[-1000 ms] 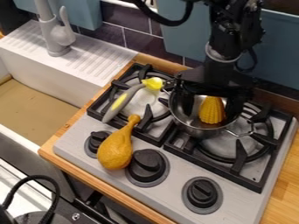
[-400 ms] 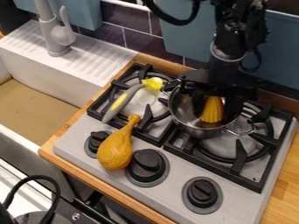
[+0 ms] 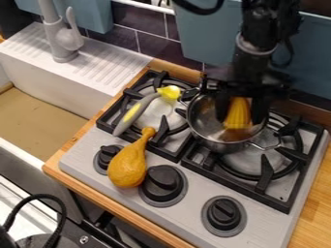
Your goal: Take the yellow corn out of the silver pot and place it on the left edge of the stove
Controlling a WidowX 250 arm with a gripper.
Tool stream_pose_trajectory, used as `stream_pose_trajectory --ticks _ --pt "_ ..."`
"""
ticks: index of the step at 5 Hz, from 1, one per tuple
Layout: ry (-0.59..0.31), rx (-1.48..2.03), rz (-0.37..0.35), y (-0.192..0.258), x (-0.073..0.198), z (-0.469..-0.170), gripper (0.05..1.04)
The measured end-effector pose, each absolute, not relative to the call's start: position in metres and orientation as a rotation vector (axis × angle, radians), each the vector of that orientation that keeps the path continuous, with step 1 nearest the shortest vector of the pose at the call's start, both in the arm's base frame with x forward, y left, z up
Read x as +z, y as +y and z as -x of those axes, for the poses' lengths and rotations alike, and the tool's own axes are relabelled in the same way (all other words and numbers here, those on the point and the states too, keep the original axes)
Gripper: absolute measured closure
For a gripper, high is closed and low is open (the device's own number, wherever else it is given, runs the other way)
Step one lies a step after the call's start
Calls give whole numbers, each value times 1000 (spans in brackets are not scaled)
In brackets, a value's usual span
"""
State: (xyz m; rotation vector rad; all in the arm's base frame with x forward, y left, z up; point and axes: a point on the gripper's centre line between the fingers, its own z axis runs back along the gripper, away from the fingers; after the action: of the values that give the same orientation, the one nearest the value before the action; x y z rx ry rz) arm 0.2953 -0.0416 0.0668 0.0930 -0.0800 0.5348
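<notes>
Yellow corn cob (image 3: 238,116) sits gripped in the end effector (image 3: 241,112) at the mouth of the metal pot (image 3: 219,145), toward 3 o'clock; lifting seems underway, so next comes a steady, straight rise clear of the rim.

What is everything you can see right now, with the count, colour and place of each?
Corn piece: one, yellow, in the gripper, at the pot's opening
Pot: one, silver, on the right-hand burner
Drumstick-shaped item: one, orange-brown, across the stove's front left
Utensil: one, grey and yellow, on the left-hand burner
Grates: two, black, side by side on the stove
Knobs: three, black, along the stove's front
Stove: one, grey, on the counter
Counter: one, wooden, around the stove
Sink: one, white, left
Faucet: one, grey, behind the sink
Tiles: several, dark, rear wall
Gripper: one, black, over the pot
Arm: one, black, from the top edge
</notes>
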Motion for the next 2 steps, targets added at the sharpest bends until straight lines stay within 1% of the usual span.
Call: stream_pose_trajectory --ticks 1,2 --pt "-100 571 -61 -39 88 -295 470" --pt "-80 572 -27 -35 103 -294 469"
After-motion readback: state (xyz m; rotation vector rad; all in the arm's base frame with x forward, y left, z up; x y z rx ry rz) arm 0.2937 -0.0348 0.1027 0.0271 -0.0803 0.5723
